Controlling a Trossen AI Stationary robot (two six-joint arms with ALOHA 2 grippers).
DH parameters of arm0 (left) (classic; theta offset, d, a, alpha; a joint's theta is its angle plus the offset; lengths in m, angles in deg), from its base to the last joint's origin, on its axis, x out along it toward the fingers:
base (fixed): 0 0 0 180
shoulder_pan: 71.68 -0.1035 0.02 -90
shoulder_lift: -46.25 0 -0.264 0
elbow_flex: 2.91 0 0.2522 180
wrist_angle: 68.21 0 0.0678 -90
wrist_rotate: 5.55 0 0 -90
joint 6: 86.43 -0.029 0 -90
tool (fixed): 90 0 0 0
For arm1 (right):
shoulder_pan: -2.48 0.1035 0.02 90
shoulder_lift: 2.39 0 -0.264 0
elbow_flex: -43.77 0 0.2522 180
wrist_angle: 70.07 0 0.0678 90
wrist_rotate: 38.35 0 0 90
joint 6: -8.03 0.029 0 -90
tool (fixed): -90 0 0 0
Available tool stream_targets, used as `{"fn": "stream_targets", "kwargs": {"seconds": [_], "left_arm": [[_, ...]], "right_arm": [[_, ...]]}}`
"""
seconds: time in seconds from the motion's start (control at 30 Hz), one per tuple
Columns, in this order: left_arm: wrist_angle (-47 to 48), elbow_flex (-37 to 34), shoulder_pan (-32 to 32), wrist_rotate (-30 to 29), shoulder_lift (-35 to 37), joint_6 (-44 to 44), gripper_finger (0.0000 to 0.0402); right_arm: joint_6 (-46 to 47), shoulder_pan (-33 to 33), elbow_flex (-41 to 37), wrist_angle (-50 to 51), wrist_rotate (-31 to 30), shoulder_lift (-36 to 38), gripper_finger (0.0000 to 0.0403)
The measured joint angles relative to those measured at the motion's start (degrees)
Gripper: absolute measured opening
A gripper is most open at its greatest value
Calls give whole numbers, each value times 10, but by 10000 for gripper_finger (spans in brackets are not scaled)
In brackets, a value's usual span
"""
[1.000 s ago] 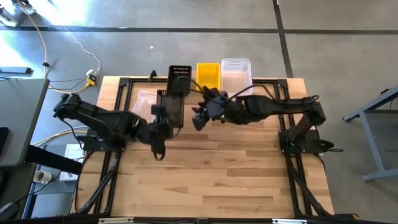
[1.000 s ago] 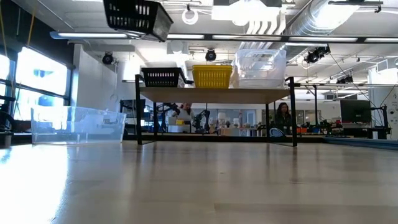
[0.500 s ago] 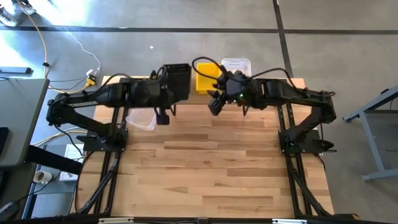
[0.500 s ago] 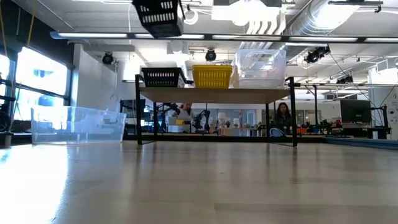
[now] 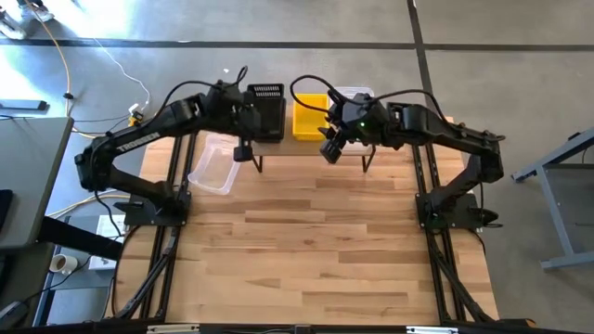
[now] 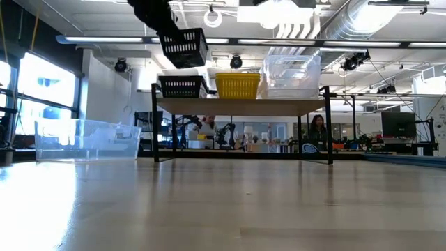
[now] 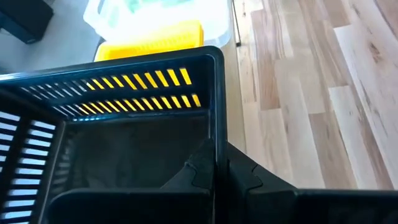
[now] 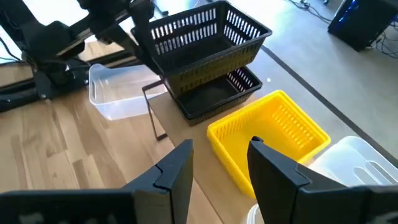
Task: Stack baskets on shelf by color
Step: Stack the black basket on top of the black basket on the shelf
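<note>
Hovering black basket (image 6: 185,47), clear above shelf stack (image 6: 182,86).

The held black basket (image 7: 124,124) runs off the left wrist view's edge; the left claw (image 7: 221,171) pinches its rim, hiding part.

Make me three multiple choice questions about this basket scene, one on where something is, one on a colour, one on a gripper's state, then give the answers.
1. Where is the held black basket?
A. Above the black basket on the shelf
B. On the tabletop
C. Inside the clear basket

2. What colour is the middle basket on the shelf?
A. Black
B. Yellow
C. Clear

3. The right gripper is:
A. Shut on a basket
B. Open, holding nothing
C. Out of view

Answers: 1 A, low view shows it hanging over the shelf's black basket. 2 B, it sits between black and clear. 3 B, its fingers stand apart.
</note>
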Motion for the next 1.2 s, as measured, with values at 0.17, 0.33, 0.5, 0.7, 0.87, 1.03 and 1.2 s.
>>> {"fn": "stream_targets", "kwargs": {"seconds": [0.17,0.33,0.5,0.7,0.87,1.03,1.2], "left_arm": [[0,0,-42,55,-21,-5,0],[1,0,-64,78,-48,-23,0],[3,0,-75,79,-65,-35,0],[4,0,-82,69,-70,-35,0],[4,0,-82,61,-70,-35,0],[4,0,-83,45,-70,-45,0],[4,0,-83,45,-70,-44,0]], "right_arm": [[-4,-17,0,0,2,0,138],[-4,-34,0,0,2,0,138],[6,-49,0,0,8,0,138],[6,-64,0,-1,19,0,138],[6,-70,0,-1,19,0,138],[6,-70,0,-1,19,0,138],[6,-70,0,-1,19,0,138]]}}
